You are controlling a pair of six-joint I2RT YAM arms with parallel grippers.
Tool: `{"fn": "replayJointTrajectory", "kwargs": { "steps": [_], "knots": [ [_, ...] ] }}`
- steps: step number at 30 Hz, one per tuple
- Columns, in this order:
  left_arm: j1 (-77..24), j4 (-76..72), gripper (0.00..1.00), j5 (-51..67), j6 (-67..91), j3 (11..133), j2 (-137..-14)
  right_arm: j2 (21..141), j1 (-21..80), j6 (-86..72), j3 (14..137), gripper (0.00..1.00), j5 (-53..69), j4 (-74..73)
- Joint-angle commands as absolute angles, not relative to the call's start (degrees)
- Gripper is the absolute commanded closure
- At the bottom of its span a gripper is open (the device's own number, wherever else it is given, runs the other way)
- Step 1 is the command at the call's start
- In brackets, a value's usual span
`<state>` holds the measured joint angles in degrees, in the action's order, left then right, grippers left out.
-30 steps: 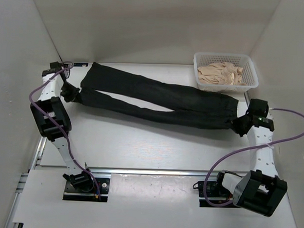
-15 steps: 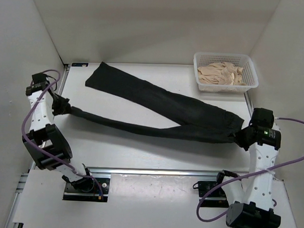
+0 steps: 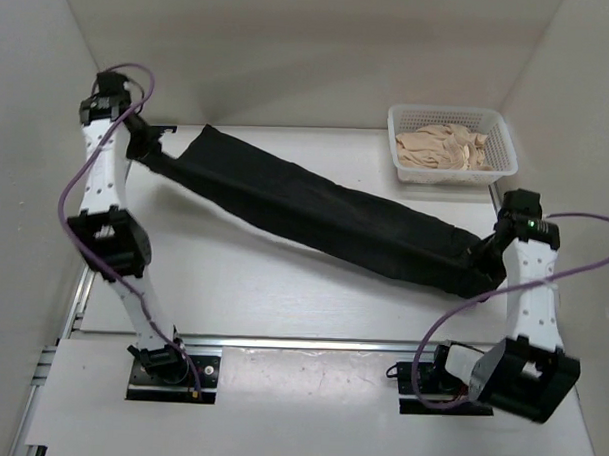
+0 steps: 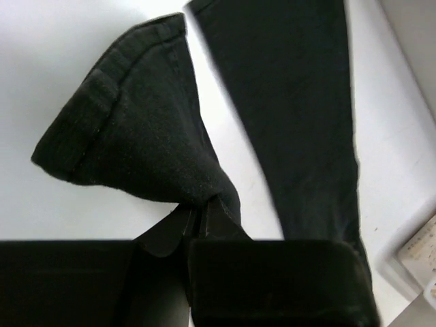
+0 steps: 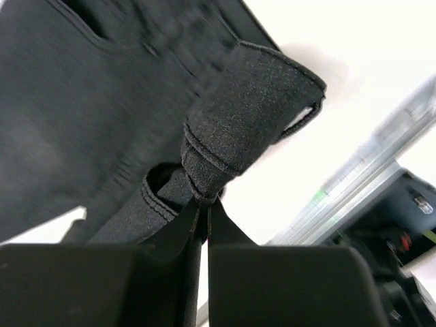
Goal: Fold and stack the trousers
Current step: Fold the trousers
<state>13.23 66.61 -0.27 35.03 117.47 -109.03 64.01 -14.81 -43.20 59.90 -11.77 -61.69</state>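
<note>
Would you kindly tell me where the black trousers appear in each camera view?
Top external: the trousers stretch diagonally across the middle, upper left to lower right.
Left wrist: trousers left of centre, pinched by the left end effector.
Right wrist: trousers fill the upper left, pinched by the right end effector.
Shared landmark: the white table.

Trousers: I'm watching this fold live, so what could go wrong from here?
1. The left pincer grips only a small pinch of the trousers near a leg hem; under tension it may slip out.
2. The right pincer likewise holds a thin bunch at the other end.
3. That end sits close to the white basket, which a swing might knock.
</note>
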Motion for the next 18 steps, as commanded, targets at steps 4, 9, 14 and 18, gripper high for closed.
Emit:
{"fn": "replayJointTrajectory", "kwargs": {
  "steps": [4,9,14,18],
  "knots": [
    [11.3,66.4,0.90,-10.0,36.1,142.5,-129.3,75.6,-15.6,-40.1,68.5,1.00,-21.8,-53.3],
    [10.8,62.3,0.90,-7.9,37.4,148.0,-136.0,82.9,-15.6,-40.1,72.4,1.00,-25.4,-51.9],
    [9.7,58.7,0.90,-7.9,37.4,149.1,-136.7,87.7,-15.6,-40.1,74.2,1.00,-26.1,-49.8],
    [9.7,56.7,0.90,-6.1,37.4,152.4,-139.0,92.7,-15.6,-40.7,77.1,1.00,-26.7,-49.1]
  ]
}}
